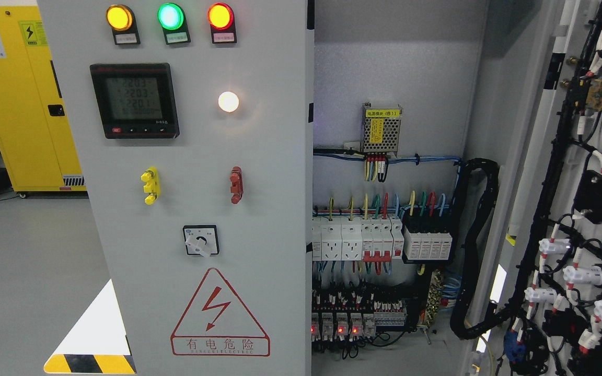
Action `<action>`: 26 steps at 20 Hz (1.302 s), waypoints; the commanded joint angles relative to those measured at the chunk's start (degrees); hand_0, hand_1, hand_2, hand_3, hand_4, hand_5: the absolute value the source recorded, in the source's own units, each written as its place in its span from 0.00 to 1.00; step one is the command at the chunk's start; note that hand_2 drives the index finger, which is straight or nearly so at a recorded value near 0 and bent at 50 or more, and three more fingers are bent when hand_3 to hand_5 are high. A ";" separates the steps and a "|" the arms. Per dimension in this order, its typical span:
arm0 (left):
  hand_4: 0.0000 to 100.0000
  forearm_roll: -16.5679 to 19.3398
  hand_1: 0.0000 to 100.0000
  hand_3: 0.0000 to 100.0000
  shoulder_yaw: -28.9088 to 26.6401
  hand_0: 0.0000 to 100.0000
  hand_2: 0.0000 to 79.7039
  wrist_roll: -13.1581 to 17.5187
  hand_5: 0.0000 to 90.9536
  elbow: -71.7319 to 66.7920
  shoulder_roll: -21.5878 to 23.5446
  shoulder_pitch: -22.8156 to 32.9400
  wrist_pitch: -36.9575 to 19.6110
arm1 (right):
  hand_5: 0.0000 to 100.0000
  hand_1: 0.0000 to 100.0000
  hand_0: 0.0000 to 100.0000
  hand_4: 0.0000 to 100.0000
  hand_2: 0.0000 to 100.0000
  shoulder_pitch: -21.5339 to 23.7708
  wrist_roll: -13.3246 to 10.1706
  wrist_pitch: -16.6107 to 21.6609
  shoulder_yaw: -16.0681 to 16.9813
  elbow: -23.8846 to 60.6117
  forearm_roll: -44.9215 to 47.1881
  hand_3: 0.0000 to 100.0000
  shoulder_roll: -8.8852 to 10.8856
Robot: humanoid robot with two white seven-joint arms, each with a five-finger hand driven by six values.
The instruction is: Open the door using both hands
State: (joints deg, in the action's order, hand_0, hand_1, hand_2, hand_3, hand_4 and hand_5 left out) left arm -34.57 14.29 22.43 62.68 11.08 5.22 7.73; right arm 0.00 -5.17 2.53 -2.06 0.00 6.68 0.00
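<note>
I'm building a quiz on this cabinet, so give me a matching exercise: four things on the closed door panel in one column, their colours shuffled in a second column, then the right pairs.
Column one:
1. Middle indicator lamp in the top row
2. Left-hand terminal block below the meter
3. Round lamp right of the digital meter
4. Lightning-bolt warning triangle

Column two:
A. Yellow
B. White glow
C. Red outline
D. Green

Pairs: 1-D, 2-A, 3-B, 4-C
</note>
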 commanded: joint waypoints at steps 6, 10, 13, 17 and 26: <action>0.00 6.86 0.56 0.00 -3.48 0.12 0.00 -0.02 0.00 -60.21 -8.00 -2.94 -5.44 | 0.00 0.50 0.00 0.00 0.04 1.85 -0.02 0.02 -0.05 -1.14 0.00 0.00 -0.17; 0.00 14.69 0.56 0.00 -3.48 0.12 0.00 -0.02 0.00 -60.57 -8.09 -1.98 -12.71 | 0.00 0.50 0.00 0.00 0.04 1.85 -0.02 0.02 -0.05 -1.14 0.00 0.00 -0.26; 0.00 15.94 0.56 0.00 -3.65 0.12 0.00 -0.19 0.00 -60.66 -8.35 -1.27 -13.88 | 0.00 0.50 0.00 0.00 0.04 1.85 -0.02 0.02 -0.05 -1.14 0.00 0.00 -0.26; 0.00 15.94 0.56 0.00 -3.57 0.12 0.00 -0.28 0.00 -60.66 -8.35 -1.27 -13.79 | 0.00 0.50 0.00 0.00 0.04 2.02 -0.02 0.02 -0.05 -1.23 0.00 0.00 -0.26; 0.00 16.03 0.56 0.00 -3.39 0.12 0.00 -7.22 0.00 -62.68 -8.79 -1.80 -13.79 | 0.00 0.50 0.00 0.00 0.04 2.37 0.07 0.02 -0.05 -0.79 0.00 0.00 -0.26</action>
State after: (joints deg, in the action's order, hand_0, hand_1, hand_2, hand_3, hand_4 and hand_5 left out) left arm -19.07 11.13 16.84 7.06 3.39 3.61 -6.02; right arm 1.95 -5.15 2.55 -2.09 -0.01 6.68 0.00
